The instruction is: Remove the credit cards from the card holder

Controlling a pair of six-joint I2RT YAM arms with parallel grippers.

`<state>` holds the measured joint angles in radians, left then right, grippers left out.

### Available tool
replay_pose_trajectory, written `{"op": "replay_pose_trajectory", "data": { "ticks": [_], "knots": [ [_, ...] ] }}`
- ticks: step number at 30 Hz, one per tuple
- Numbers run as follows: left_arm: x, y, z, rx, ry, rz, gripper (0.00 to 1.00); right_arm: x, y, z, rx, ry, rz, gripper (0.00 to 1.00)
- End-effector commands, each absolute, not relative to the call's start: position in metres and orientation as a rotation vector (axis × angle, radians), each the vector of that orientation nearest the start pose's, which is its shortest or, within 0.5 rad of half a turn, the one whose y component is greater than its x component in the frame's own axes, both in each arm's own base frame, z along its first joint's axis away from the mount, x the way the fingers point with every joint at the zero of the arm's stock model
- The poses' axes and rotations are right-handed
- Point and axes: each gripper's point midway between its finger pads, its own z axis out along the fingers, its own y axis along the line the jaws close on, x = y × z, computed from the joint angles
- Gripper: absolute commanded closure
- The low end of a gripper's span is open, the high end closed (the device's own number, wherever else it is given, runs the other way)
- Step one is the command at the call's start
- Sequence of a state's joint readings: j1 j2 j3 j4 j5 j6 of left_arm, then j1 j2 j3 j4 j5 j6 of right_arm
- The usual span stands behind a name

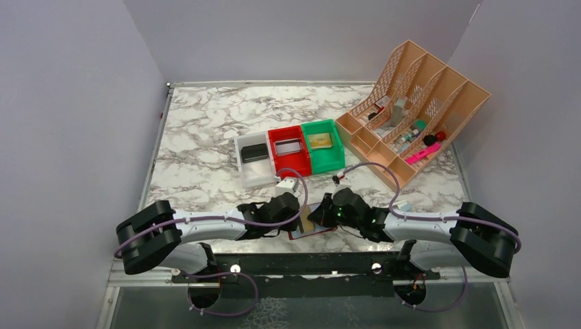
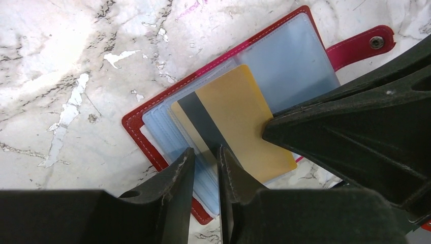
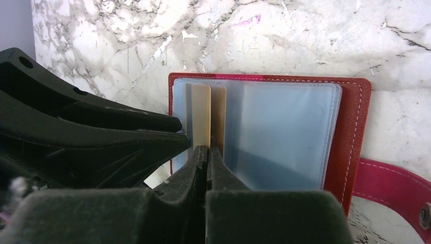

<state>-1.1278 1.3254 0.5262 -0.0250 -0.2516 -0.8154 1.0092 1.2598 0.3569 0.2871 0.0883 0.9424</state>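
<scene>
The card holder (image 2: 300, 56) lies open on the marble, dark red with light-blue pockets; it also shows in the right wrist view (image 3: 289, 132) and the top view (image 1: 306, 233). A gold card (image 2: 239, 117) with a black stripe sticks halfway out of a pocket. My right gripper (image 3: 207, 148) is shut on the near edge of this gold card (image 3: 200, 112). My left gripper (image 2: 206, 151) has its tips down on the holder's pocket edge, fingers a narrow gap apart. A black card (image 1: 254, 153), a silver card (image 1: 289, 146) and another gold card (image 1: 320, 140) lie in bins.
A white bin (image 1: 255, 177), a red bin (image 1: 299, 164) and a green bin (image 1: 331, 157) stand side by side mid-table. A peach desk organizer (image 1: 438, 89) with small items stands at the back right. The holder's strap (image 2: 363, 46) sticks out sideways.
</scene>
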Motion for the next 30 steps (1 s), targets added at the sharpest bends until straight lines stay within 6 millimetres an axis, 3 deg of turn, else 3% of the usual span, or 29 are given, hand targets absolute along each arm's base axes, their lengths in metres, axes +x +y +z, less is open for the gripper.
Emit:
{"op": "replay_pose_trajectory", "data": {
  "ticks": [1, 13, 18, 22, 27, 30],
  "knots": [
    [0.14, -0.268, 0.021, 0.273, 2.491, -0.577, 0.75, 0.158, 0.294, 0.053, -0.023, 2.343, 1.024, 0.99],
    [0.141, -0.261, 0.024, 0.271, 2.49, -0.536, 0.76, 0.164, 0.266, 0.033, 0.147, 2.36, 0.895, 0.99],
    [0.142, -0.264, 0.034, 0.27, 2.47, -0.574, 0.76, 0.164, 0.265, 0.029, 0.154, 2.369, 0.885, 0.99],
    [0.142, -0.277, 0.051, 0.288, 2.433, -0.657, 0.74, 0.163, 0.27, 0.031, 0.132, 2.362, 0.921, 0.99],
    [0.137, -0.307, 0.072, 0.366, 2.366, -0.843, 0.73, 0.163, 0.27, 0.025, 0.138, 2.378, 0.903, 0.99],
    [0.138, -0.314, 0.068, 0.38, 2.371, -0.852, 0.73, 0.163, 0.271, 0.023, 0.146, 2.383, 0.905, 0.99]
  ]
}}
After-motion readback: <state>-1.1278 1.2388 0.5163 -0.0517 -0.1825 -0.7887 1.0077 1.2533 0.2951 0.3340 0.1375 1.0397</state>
